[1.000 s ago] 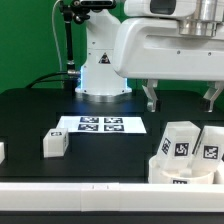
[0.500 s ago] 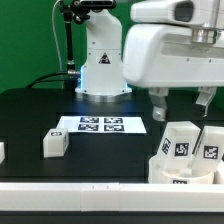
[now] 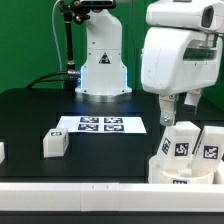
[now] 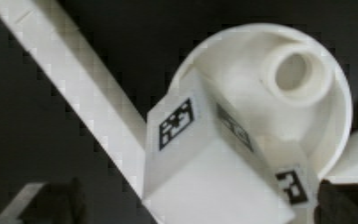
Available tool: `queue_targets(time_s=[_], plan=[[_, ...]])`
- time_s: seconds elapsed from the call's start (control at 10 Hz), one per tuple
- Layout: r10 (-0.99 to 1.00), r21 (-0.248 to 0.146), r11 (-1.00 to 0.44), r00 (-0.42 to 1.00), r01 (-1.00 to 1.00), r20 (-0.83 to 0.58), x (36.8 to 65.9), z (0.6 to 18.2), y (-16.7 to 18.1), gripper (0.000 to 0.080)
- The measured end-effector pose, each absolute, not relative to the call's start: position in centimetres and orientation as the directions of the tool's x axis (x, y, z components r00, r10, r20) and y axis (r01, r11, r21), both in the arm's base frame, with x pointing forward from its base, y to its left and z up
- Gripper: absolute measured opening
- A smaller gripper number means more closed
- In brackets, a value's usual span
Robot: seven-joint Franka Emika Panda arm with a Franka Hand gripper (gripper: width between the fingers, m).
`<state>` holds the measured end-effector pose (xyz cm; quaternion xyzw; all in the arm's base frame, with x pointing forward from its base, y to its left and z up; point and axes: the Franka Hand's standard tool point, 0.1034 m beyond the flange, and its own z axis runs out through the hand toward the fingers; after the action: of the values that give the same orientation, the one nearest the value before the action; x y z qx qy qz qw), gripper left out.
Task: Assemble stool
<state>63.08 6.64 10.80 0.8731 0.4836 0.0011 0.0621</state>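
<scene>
The stool's parts cluster at the exterior view's right. Two white legs with marker tags [image 3: 181, 141] [image 3: 211, 146] stand close together over the white round seat [image 3: 166, 171]. A third leg [image 3: 54, 143] lies alone to the exterior view's left. My gripper [image 3: 177, 108] hangs open just above the cluster, holding nothing. In the wrist view the seat [image 4: 247, 60] shows a round socket [image 4: 298, 76]. A tagged leg [image 4: 202, 150] lies below my gripper [image 4: 194, 205], its dark fingertips [image 4: 37, 200] wide apart on either side.
The marker board [image 3: 100, 125] lies mid-table before the arm's base [image 3: 101, 70]. A white rail [image 3: 70, 191] runs along the front edge, seen also as a white strip [image 4: 78, 75]. A small white piece [image 3: 1, 152] sits at the far left edge.
The gripper has turned about its vertical axis, dropping a little toward the legs. It stays open. The parts have not moved.
</scene>
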Motion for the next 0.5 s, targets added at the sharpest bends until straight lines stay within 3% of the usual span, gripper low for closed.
queue_targets(time_s=[0.5], plan=[[0.981, 0.081, -0.057, 0.071, 0.995, -0.180, 63.22, 10.33, 6.34, 0.0649]])
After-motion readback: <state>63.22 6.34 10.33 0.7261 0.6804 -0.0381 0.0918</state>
